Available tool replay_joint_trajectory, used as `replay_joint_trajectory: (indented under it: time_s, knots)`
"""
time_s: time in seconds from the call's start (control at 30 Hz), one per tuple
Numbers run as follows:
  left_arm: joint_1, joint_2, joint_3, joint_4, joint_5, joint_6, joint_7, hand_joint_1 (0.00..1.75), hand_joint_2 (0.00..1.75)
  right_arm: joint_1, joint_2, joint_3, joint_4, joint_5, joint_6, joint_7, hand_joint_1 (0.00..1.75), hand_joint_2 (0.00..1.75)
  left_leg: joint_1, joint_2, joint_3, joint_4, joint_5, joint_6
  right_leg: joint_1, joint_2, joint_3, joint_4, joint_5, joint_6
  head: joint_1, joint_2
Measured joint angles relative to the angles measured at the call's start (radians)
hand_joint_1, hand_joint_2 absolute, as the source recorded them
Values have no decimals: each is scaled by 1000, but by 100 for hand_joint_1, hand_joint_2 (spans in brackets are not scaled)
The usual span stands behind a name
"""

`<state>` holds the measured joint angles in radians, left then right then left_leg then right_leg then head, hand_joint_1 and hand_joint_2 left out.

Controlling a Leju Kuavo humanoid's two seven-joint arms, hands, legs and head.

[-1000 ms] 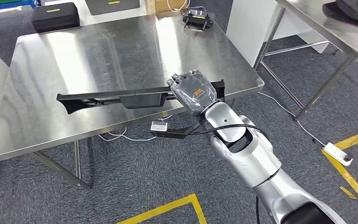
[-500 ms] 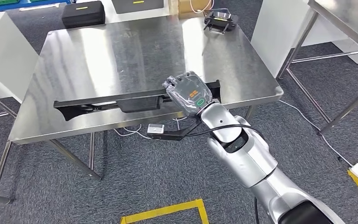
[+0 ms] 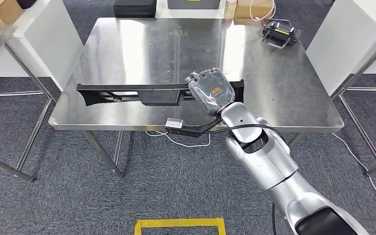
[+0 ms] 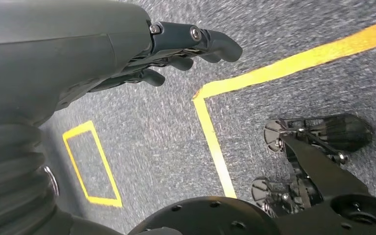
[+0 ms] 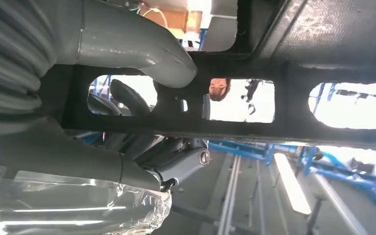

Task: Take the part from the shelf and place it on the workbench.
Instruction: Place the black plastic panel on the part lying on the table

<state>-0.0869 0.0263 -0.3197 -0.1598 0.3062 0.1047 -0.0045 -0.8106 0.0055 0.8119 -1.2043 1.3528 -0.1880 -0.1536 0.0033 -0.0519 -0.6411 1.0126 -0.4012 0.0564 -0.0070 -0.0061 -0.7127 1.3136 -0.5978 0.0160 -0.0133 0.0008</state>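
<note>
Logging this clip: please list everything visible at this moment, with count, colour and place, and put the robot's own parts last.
Long black plastic part: 1, black, held over the near edge of the table.
Stainless steel workbench table: 1, silver, centre of the head view.
Small black and yellow device: 1, far right corner of the table.
Black case: 1, on the white surface beyond the table.
Cardboard boxes: 2, brown, one beyond the table's far edge and one at the top left of the head view.
White cable: 1, on the grey carpet under the table.
Yellow floor tape: lines on the carpet near the robot.
Right hand: 1, grey, plastic-wrapped, grips the part near its right end.
Left hand: 1, dark grey, hangs over the carpet, holding nothing.
</note>
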Motion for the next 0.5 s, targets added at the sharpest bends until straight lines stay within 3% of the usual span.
replay_joint_trajectory:
  time_s: [0.07,0.13,0.2,0.27,0.3,0.33,0.4,0.47,0.5]
  knots:
    - [0,-1,0,0,0,0,0,0,175,3,5,0,15,6,-2,-2,171,175,1,-28,2,1,-1,-2,-6,9,22,-79,51,18,0,0]
    - [0,-2,0,0,0,-1,0,0,175,4,13,2,25,7,-3,-4,171,175,0,-55,-1,4,-3,-9,-17,51,75,-218,115,31,0,0]
    - [0,-2,0,0,0,-1,0,0,175,6,22,3,34,7,-4,-5,171,175,-1,-77,-7,7,-2,-20,-22,74,102,-281,142,24,-1,0]
    - [3,-1,0,0,-1,-1,0,0,175,8,33,3,40,7,-5,-5,171,175,4,-92,-13,7,-1,-32,-20,53,106,-283,146,8,-1,0]
    - [5,-1,0,0,-1,-2,0,0,175,7,38,3,42,8,-5,-5,171,175,5,-78,-18,13,-4,-37,-21,43,109,-285,147,2,-1,0]
    - [6,-1,0,0,-1,-2,0,0,175,7,42,3,44,8,-5,-5,171,175,6,-51,-27,33,-17,-44,-22,33,112,-287,147,-6,-4,0]
    - [3,-1,0,0,-1,-1,0,0,175,6,47,3,46,8,-5,-5,171,175,7,18,-73,130,-67,-55,-20,12,119,-289,144,-20,-10,0]
    - [1,0,0,0,-2,0,0,0,175,6,48,3,52,8,-3,-4,171,175,13,45,-138,255,-117,-64,-16,-10,122,-289,139,-28,-11,0]
    - [1,0,-1,0,-2,0,0,0,175,6,48,3,55,8,-2,-2,171,175,16,48,-155,285,-121,-67,-15,-18,123,-289,138,-29,-11,0]
